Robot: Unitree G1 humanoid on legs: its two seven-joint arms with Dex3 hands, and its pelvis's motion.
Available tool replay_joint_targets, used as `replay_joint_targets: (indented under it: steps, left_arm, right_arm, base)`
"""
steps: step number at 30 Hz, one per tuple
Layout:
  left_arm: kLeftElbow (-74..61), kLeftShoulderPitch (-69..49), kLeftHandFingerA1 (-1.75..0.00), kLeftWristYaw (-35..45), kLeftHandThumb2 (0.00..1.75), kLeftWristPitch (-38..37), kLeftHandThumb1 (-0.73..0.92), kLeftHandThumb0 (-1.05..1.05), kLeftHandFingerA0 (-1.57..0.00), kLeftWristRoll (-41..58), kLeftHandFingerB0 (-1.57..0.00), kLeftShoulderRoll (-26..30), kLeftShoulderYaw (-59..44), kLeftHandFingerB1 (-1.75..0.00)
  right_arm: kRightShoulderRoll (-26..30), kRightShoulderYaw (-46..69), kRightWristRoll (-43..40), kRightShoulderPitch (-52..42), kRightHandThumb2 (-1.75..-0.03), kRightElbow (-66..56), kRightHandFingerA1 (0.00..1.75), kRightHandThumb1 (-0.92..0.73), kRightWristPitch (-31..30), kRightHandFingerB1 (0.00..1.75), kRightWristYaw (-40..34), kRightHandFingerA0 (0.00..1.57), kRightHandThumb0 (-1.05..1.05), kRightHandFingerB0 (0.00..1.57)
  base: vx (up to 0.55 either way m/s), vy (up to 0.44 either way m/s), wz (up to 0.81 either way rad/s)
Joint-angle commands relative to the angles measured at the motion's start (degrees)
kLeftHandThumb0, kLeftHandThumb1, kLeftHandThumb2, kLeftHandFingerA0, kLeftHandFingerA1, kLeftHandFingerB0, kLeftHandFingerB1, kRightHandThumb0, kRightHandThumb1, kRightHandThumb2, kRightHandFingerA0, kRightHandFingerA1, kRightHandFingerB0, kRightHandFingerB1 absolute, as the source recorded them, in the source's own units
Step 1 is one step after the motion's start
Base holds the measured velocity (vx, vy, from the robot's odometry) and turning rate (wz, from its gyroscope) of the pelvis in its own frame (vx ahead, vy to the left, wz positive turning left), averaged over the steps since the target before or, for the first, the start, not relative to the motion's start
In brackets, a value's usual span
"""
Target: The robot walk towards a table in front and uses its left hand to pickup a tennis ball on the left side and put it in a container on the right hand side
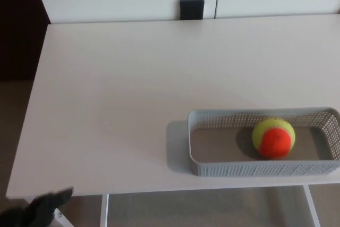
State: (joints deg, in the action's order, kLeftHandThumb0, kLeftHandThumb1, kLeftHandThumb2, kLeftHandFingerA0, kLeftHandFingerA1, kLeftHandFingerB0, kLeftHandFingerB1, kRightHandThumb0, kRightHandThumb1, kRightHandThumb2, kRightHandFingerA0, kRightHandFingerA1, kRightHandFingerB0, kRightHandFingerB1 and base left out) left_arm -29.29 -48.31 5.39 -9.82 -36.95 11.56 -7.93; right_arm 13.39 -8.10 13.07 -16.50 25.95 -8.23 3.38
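A yellow-green and orange tennis ball (273,137) lies inside the grey mesh container (223,168) at the table's front right. Nothing holds the ball. A black bit of my left hand (37,210) shows at the bottom left corner, below the table's front edge and far from the container. Most of that hand is out of the picture, so its state is unclear. My right hand does not show.
The white table (133,89) fills most of the view, with its left edge beside a dark floor area. A small black object (191,8) stands against the white wall behind the table. A white table leg (104,211) shows below the front edge.
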Motion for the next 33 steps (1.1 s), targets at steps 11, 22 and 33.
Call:
replay_joint_targets:
  steps: [11, 22, 33]
  left_arm:
    - [41.69, -3.76, -0.41, -3.11, 0.56, -25.43, 0.53, -0.6, -0.19, 23.69, -0.2, -3.68, -6.75, -0.29]
    - [62.77, 24.1, -0.38, 8.24, 0.56, -7.16, 0.48, -0.51, -0.07, 29.05, -0.13, -2.09, -5.92, -0.3]
    - [83.53, 34.92, -0.4, -0.63, 0.55, -8.78, 0.51, -0.54, -0.16, 21.13, -0.18, 1.67, -0.66, -0.31]
  right_arm:
    - [-1.07, 6.11, -4.19, -1.11, -0.74, 5.35, 0.44, -0.89, 6.97, 0.34, -1.92, 0.02, 0.06, 0.06]
    - [-1.41, 6.92, -4.33, -1.96, -0.73, -0.52, 0.43, -0.92, 3.14, 0.29, -0.02, 0.07, 0.06, 0.05]
    - [-2.08, 8.71, -4.69, 1.48, -0.75, 3.74, 0.41, -0.87, 3.32, 0.31, -1.4, 0.0, 0.04, 0.08]
  base:
    - [0.0, 0.0, 0.0]
    - [0.0, 0.001, 0.01]
    - [0.0, 0.0, 0.0]
